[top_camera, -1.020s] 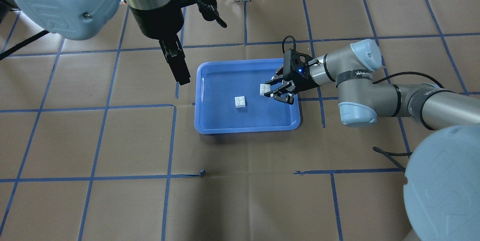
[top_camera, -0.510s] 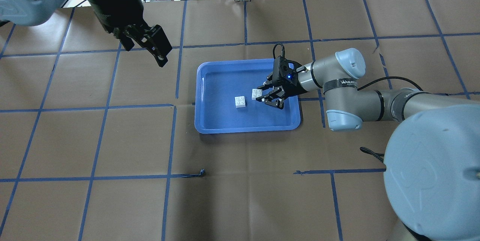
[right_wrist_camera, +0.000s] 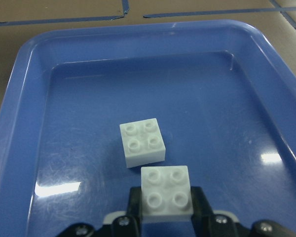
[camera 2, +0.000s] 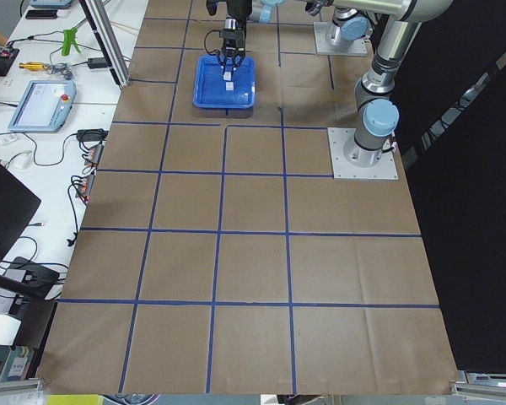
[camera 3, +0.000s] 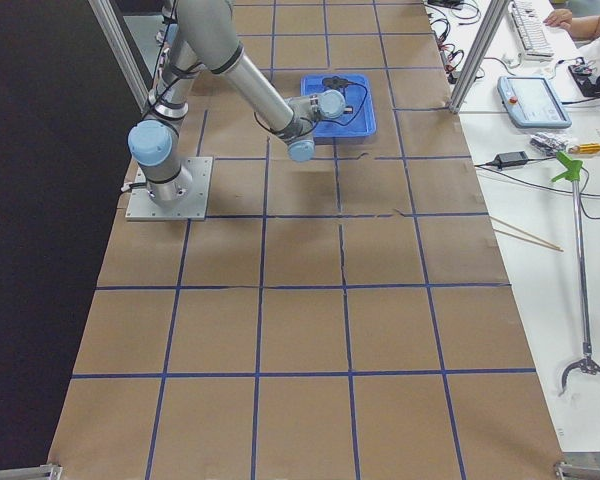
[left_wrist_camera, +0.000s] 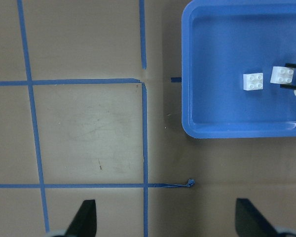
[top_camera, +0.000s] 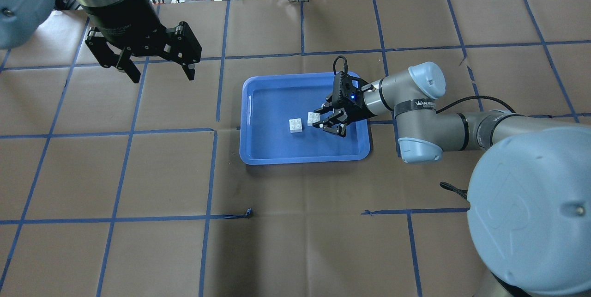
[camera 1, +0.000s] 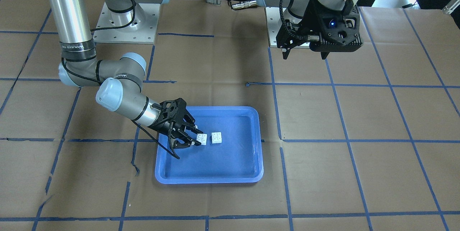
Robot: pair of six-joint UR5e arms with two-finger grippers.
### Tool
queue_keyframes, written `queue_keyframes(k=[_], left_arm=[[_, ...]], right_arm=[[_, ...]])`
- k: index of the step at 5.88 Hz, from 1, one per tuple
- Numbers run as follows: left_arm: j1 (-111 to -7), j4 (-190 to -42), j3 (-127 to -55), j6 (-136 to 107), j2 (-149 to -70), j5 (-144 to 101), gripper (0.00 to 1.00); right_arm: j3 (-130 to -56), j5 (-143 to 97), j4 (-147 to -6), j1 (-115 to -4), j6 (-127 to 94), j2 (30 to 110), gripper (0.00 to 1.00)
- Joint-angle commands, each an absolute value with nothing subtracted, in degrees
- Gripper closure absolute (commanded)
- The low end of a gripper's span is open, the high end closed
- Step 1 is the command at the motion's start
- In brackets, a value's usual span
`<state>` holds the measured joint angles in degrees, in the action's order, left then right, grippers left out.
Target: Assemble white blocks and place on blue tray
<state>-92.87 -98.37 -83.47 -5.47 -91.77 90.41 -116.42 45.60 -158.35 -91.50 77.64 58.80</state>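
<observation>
White blocks (top_camera: 296, 125) are both inside the blue tray (top_camera: 258, 156), but you have not joined them yet. The loose block (right_wrist_camera: 142, 141) sits studs up on the tray floor near the middle. The held block (right_wrist_camera: 166, 192) is pinched between the fingers of your right hand (top_camera: 321, 120), studs up too, just beside the loose one. From the wrist view I cannot tell whether the two touch, or whether the held one is clear of the floor. Your left hand (top_camera: 161, 74) hangs spread and empty over the table (top_camera: 295, 251), well apart from the tray. I judge you roughly halfway: one block is grasped and the tray is already underneath. What is left is to slide the held block against its mate's side and let go
</observation>
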Motion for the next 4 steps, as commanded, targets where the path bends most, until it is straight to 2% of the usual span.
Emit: queue_keyframes(k=[1,4], left_arm=[[-92.7,-97.9,-83.7,-6.2,-91.7,90.1,0.01],[-93.2,-97.1,-84.5,-6.2,-91.1,90.3,0.01]], right_arm=[[-116.5,45.7,-158.4,-92.5,77.6,58.4,0.61],[-116.5,45.6,-158.3,-92.5,76.3,58.4,0.61]])
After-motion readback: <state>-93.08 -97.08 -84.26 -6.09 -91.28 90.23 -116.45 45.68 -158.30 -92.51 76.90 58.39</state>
